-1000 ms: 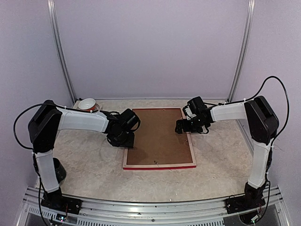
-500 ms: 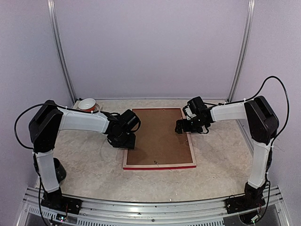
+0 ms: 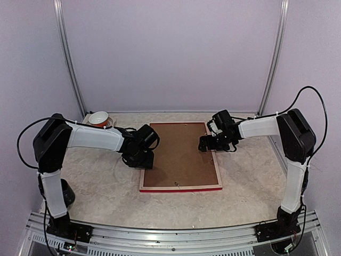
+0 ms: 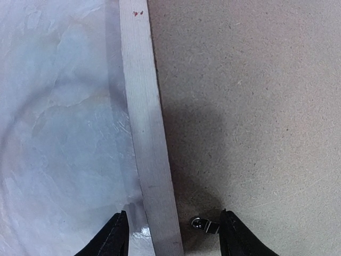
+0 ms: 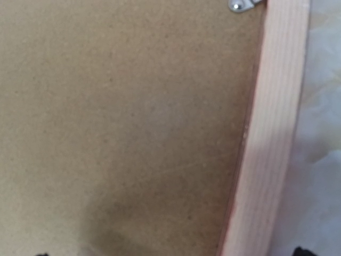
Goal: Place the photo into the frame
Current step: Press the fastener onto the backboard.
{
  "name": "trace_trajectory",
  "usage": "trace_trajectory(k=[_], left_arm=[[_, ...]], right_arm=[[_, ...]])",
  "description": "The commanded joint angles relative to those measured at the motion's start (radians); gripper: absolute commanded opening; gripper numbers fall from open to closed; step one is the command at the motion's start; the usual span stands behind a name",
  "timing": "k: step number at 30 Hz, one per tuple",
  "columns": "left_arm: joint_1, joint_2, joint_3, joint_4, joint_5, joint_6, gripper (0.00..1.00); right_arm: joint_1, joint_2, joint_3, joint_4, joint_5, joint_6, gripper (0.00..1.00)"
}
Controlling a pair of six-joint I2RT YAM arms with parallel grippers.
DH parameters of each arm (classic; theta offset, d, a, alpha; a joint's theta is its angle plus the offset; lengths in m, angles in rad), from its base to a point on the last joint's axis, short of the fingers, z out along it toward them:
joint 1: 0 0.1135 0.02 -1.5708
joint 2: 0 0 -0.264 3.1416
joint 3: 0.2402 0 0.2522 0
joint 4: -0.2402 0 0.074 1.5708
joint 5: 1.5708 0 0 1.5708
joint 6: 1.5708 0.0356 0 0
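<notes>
The frame (image 3: 181,188) lies face down mid-table, its pale wood back up and a red edge showing at the front. A brown backing board (image 3: 178,154) fills it. The photo is hidden. My left gripper (image 3: 139,158) is low over the frame's left rail (image 4: 146,133), open. Its fingers straddle the rail without touching it, and the right fingertip (image 4: 229,229) is beside a small metal clip (image 4: 205,225) on the board (image 4: 250,106). My right gripper (image 3: 209,144) hovers over the right rail (image 5: 272,133) and the board (image 5: 133,117), open wide, only its tips showing.
A white bowl (image 3: 99,118) with a red rim stands at the back left corner. A black round object (image 3: 66,192) sits by the left arm's base. Another metal clip (image 5: 242,5) sits at the board's right edge. Walls and metal posts close the back and sides.
My left gripper has crept slightly to the right over the frame's left rail. The right arm and the frame have not moved.
</notes>
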Motion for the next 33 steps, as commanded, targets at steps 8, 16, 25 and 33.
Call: trace_trajectory(k=[8, 16, 25, 33], left_arm=[[-0.006, 0.037, -0.024, -0.022, 0.007, 0.013, 0.58], [-0.006, 0.038, -0.024, -0.018, -0.003, 0.004, 0.58], [0.000, 0.042, -0.023, -0.013, 0.001, -0.004, 0.59], [0.005, 0.032, -0.027, -0.017, 0.001, -0.007, 0.59]], right_arm=[[0.003, -0.018, -0.017, 0.015, 0.005, -0.001, 0.99], [0.003, -0.017, -0.019, 0.017, 0.001, 0.001, 0.99], [0.003, -0.019, -0.018, 0.015, 0.003, -0.002, 0.99], [0.004, -0.014, -0.019, 0.017, 0.000, -0.004, 0.99]])
